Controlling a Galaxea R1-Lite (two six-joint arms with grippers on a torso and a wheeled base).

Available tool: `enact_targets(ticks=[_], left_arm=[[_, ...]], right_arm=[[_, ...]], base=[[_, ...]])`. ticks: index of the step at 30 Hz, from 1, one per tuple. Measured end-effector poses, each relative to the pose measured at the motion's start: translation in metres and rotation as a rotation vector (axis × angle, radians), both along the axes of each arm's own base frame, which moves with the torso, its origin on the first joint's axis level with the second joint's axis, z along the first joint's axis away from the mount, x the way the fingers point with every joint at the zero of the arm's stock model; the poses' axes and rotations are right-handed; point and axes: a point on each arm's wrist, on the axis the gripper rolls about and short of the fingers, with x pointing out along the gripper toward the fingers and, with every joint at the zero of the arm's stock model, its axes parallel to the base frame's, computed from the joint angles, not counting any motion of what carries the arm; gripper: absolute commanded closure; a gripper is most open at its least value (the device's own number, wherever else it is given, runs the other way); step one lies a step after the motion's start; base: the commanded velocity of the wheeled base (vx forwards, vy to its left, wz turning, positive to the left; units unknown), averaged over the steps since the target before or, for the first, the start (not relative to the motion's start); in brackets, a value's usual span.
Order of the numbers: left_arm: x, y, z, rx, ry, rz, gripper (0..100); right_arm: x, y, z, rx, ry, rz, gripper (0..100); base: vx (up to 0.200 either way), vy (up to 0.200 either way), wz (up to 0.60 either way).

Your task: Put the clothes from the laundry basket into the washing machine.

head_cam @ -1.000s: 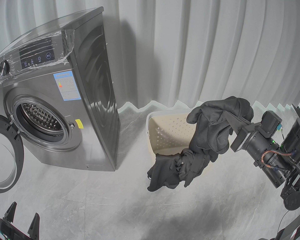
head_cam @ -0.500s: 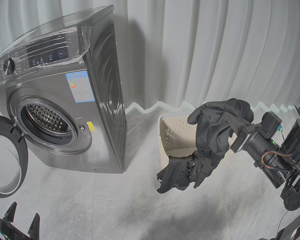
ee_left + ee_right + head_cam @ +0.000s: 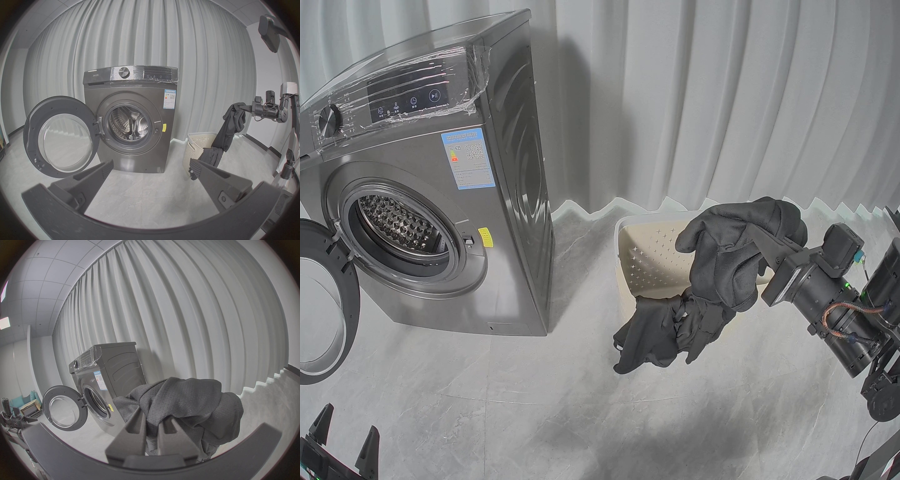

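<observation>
Right gripper pinched tight on black garment, held up over the cream laundry basket (lower end hangs down past its front rim). Left gripper spread wide, low, holding nothing, facing washing machine; door open.

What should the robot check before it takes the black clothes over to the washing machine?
1. The washing machine door is swung open: ok.
2. The drum looks empty: ok.
3. The right gripper is shut on the black garment: ok.
4. The garment's hanging end is off the floor: cannot tell.
5. The left gripper is open, low and away from the door: ok.
6. The laundry basket is emptied: cannot tell, the garment hides part.
</observation>
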Motion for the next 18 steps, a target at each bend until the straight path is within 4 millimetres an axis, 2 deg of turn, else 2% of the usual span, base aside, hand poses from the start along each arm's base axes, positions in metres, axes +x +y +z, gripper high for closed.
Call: enact_targets(ticks=[18], left_arm=[[0.0000, 0.0000, 0.0000, 0.000, 0.000, 0.000, 0]], right_arm=[[-0.0003, -0.0004, -0.0011, -0.003, 0.004, 0.000, 100]], base=[[0.000, 0.200, 0.00]])
